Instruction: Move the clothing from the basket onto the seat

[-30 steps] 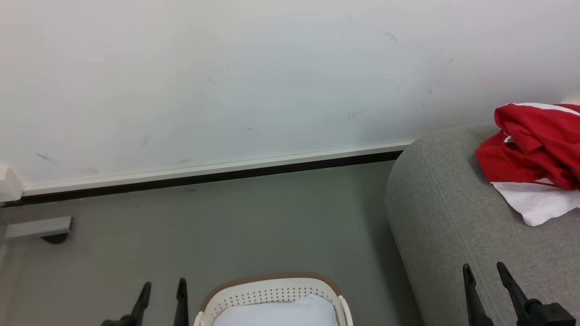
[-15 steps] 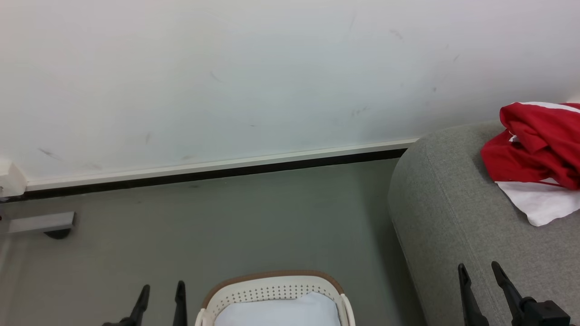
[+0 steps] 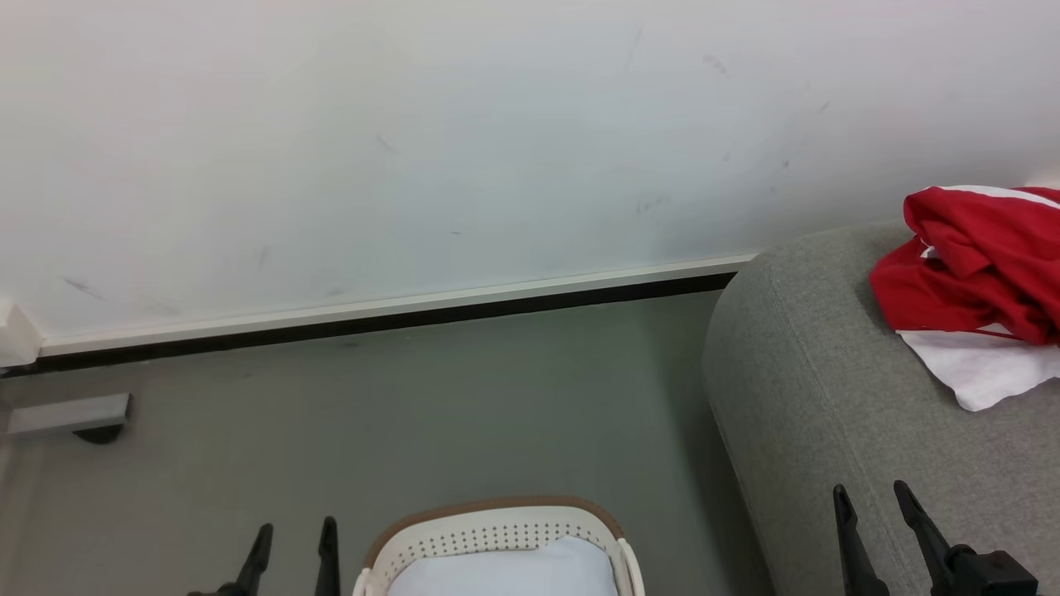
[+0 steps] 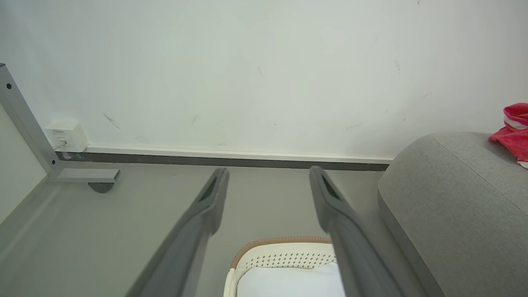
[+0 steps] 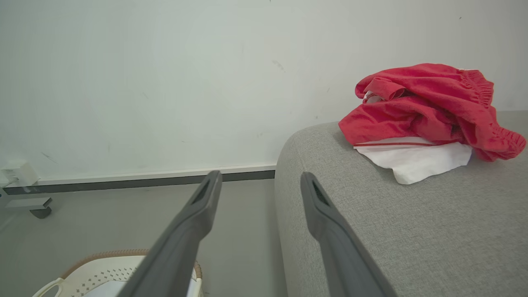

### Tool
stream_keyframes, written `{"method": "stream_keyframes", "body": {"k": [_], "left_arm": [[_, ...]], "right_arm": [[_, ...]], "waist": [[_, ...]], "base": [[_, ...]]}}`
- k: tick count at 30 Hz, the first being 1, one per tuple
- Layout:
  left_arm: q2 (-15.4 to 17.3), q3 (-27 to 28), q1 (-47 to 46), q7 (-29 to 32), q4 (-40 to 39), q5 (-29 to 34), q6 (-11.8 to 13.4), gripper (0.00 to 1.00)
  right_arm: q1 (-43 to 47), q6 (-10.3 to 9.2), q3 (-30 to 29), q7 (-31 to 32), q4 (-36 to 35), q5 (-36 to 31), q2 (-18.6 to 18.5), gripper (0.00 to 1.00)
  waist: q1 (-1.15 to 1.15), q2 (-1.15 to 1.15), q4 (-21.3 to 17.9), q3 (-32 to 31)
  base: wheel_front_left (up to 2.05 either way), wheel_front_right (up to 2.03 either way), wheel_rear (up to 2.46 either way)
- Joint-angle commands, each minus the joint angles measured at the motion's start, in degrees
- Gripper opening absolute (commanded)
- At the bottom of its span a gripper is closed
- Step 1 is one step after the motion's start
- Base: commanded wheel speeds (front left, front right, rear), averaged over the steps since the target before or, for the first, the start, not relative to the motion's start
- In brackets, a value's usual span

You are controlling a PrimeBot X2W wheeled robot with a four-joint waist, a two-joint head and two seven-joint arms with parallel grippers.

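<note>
Well, in the head view little has changed for you over the last second. The whole picture swayed a touch and came back, which is the camera, not the things. The left gripper (image 3: 296, 530) and right gripper (image 3: 869, 492) have stayed spread and empty. The red clothing (image 3: 969, 265) lies as it did on the grey sofa (image 3: 828, 372), up beyond the right fingertips. The laundry basket (image 3: 497, 507) sits between the two pairs of fingers, showing a pale sheet (image 3: 505, 571) and no red. I judge the move done, unless something red hides under that sheet.

In the left wrist view, the left gripper (image 4: 268, 173) has its fingers wide apart with nothing between them. The laundry basket (image 4: 280, 262) lies below the tips, the grey sofa (image 4: 453, 198) to their right. A wall socket box (image 4: 66, 136) and a metal frame leg (image 4: 24, 123) stand well off to the left.

In the right wrist view, the right gripper (image 5: 260, 177) is spread too. The red clothing (image 5: 420, 107) is heaped right of the tips, its white panel underneath. Nothing blocks either arm.
</note>
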Motion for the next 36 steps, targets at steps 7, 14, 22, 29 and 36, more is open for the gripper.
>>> {"method": "stream_keyframes", "body": {"k": [7,14,22,29,36], "left_arm": [[-0.2,0.6,-0.5,-0.1,0.5,1.2,-0.4,1.0],[-0.4,1.0,-0.6,-0.1,0.6,1.5,-0.8,1.0],[-0.8,0.8,0.0,0.0,1.8,1.0,-1.1,0.0],[-0.9,1.7,-1.0,2.1,2.7,-4.8,-1.6,0.0],[-0.8,2.3,-1.8,3.8,2.3,-12.5,-2.2,0.0]], "right_arm": [[0.1,-0.15,0.4,0.0,0.4,0.6,0.1,1.0],[0.1,-0.15,0.5,0.0,0.5,0.7,0.2,1.0],[0.8,0.0,0.5,0.0,1.5,0.5,0.2,0.0],[0.5,-0.01,-0.3,1.8,1.5,6.3,0.2,0.0],[0.2,-0.01,-1.1,3.7,0.5,13.6,0.3,0.0]], "waist": [[0.0,0.0,0.0,0.1],[0.0,0.0,-0.1,0.2],[0.0,0.0,-0.2,0.2],[0.0,0.0,0.0,0.2],[0.0,0.0,0.2,0.2]], "base": [[0.0,0.0,0.0],[0.0,0.0,0.0],[0.0,0.0,0.0],[0.0,0.0,0.0],[0.0,0.0,0.0]]}}
